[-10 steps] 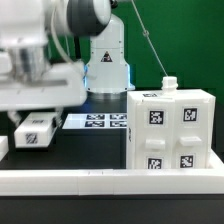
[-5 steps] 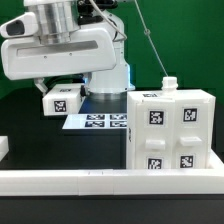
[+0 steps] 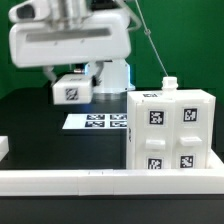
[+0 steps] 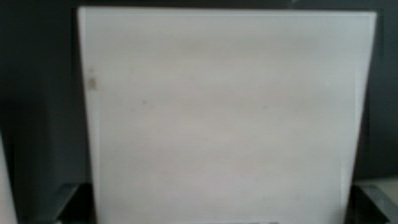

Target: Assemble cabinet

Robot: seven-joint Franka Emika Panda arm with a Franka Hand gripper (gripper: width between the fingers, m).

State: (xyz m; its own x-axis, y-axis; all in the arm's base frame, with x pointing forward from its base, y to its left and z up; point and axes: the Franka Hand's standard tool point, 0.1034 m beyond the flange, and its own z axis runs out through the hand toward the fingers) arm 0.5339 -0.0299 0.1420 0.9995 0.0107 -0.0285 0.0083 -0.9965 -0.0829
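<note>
White cabinet (image 3: pixel 171 138), one tagged block (image 3: pixel 156 116)

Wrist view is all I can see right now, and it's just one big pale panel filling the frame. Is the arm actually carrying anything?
Observer: Yes. In the exterior view a small white block with a black-and-white tag hangs in the air right under the gripper, so it appears to be gripped.
Operator: And where's the cabinet relative to that?
Observer: The cabinet stands at the exterior view's right, lower than the block and not touching it, with its two tagged doors facing that camera.
</note>
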